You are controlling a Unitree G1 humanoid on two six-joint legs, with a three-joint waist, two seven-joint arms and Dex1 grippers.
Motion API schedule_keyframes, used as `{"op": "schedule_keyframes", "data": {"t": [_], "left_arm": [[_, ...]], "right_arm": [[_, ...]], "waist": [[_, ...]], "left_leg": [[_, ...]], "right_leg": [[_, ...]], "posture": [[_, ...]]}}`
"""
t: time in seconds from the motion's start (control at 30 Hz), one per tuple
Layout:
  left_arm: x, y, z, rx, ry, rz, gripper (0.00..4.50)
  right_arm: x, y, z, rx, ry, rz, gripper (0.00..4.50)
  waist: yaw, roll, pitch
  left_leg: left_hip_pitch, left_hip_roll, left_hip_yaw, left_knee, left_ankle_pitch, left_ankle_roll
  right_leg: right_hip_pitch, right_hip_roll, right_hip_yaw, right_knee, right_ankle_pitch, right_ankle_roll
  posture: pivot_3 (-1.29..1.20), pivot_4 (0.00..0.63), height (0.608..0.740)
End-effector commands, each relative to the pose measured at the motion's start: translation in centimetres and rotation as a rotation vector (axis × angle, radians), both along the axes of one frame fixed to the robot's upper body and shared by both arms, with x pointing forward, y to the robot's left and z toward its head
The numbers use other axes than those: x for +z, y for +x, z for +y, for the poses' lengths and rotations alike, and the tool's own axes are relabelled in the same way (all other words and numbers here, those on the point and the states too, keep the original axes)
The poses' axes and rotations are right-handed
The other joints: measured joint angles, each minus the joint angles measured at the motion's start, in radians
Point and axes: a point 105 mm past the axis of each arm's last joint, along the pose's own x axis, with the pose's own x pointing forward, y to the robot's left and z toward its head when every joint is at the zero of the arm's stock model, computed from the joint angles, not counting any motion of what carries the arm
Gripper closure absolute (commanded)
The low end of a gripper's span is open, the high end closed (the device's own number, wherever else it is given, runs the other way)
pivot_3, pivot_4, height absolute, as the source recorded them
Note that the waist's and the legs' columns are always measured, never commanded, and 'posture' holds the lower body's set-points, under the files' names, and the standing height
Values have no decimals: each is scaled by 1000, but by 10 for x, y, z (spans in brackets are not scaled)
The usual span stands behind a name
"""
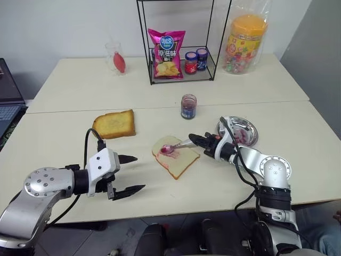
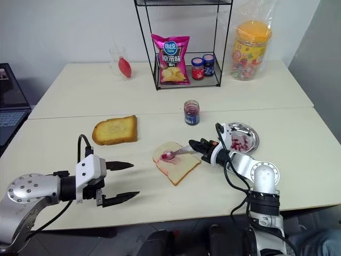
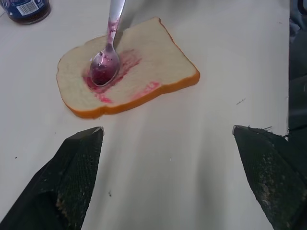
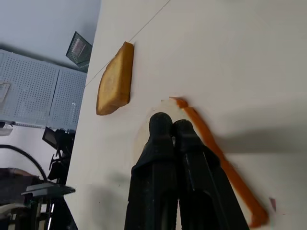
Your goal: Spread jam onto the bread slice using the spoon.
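Head views. We see the bread slice (image 1: 175,157) lying flat on the cream table (image 1: 69,133), roughly midway between the two arms. The right gripper (image 1: 193,140) is clamped on the handle of the spoon (image 1: 177,145); the bowl rests on the slice's upper face, over a smear of jam (image 1: 169,152). The left gripper (image 1: 133,173) hovers near the table's front edge, apart from the slice, fingers spread wide and holding nothing. An open jam jar (image 1: 188,106) stands behind the slice. A metal dish (image 1: 250,129) with pinkish pieces sits just behind the right wrist. A toasted slice (image 1: 114,124) lies off to the left. Farther back, a wire rack (image 1: 181,40) holds a pink chip bag (image 1: 167,53) and two small lidded jars (image 1: 195,60).

Left wrist view. We note the two black fingers (image 3: 67,182) wide apart, bare table between them. Beyond lies the slice, the spoon's bowl pressed into the jam, red streaks trailing across the crumb. The jar's base shows at one corner.

Right wrist view. We see the fingers (image 4: 160,158) pressed tightly together; the spoon is hidden behind them. The slice's orange crust runs alongside them, and the toasted slice lies well beyond.
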Motion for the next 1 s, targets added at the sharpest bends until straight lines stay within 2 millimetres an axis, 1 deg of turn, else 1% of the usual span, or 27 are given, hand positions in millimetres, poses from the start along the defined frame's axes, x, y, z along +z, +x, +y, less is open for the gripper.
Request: {"op": "schedule_keyframes", "data": {"t": [0.03, 0.13, 0.23, 0.37, 0.53, 0.6, 0.67, 0.7, 0.77, 0.93, 1.0], "left_arm": [[5, 0, -5, -30, 7, -30, 0], [4, 0, -5, -34, 8, -28, 0], [3, 0, -6, -39, 7, -27, 0], [3, 1, -7, -45, 4, -27, 0], [3, 2, -9, -50, -4, -28, 0], [7, 3, -12, -59, -17, -33, 0], [9, 4, -15, -67, -26, -36, 0], [11, 5, -17, -71, -36, -37, 0], [22, 9, -30, -99, -76, -64, 0], [41, 16, -50, -134, -137, -93, 0], [52, 22, -61, -146, -183, -117, 0]], "right_arm": [[13, -13, -6, 31, 10, -53, 4476], [7, -19, -15, 29, -30, -43, 4476], [2, -23, -30, 18, -83, -40, 4476], [6, -27, -44, 18, -131, -74, 4476], [26, -27, -48, 34, -104, -155, 4476], [43, -27, -46, 32, -54, -214, 4476], [52, -27, -45, 32, -23, -242, 4476], [53, -27, -45, 33, -26, -248, 4476], [60, -27, -48, 17, -9, -275, 4476], [74, -23, -67, -59, 3, -317, 4476], [79, -21, -84, -121, -17, -332, 4476]], "waist": [[0, 0, 0], [0, 0, 0], [0, 0, 0], [2, 0, 0], [2, 0, 0], [1, 0, 0], [1, 0, 0], [1, 0, 0], [2, 0, 0], [3, -1, 0], [3, -1, 0]], "left_leg": [[0, 0, 0, 0, 0, 0], [0, 0, 0, 0, 0, 0], [0, 0, 0, 0, 0, 0], [0, -1, 0, 0, 0, 0], [0, -1, 1, 1, 0, 0], [0, 0, 1, 1, 0, 0], [0, 0, 0, 0, 0, 0], [0, 0, 0, 0, 0, 0], [0, 0, 0, 0, 0, 0], [-1, -1, 1, 2, 0, 0], [-1, -2, 2, 2, 0, 0]], "right_leg": [[0, 0, 0, 0, 0, 0], [0, 0, 0, 0, 0, 0], [0, 0, 0, 0, 0, 0], [0, 0, 0, 0, 0, 0], [1, 0, 1, -1, 0, 0], [1, 0, 1, -1, 0, 0], [0, 0, 0, 0, 0, 0], [0, 0, 0, 0, 0, 0], [0, 1, 0, 0, 0, 0], [1, 2, 1, -1, 1, 2], [1, 3, 2, -1, 1, 2]], "posture": [[0, 150, 740], [0, 150, 740], [0, 150, 740], [0, 150, 740], [0, 150, 740], [0, 150, 740], [0, 150, 740], [0, 150, 740], [0, 150, 740], [0, 150, 740], [0, 150, 740]]}}
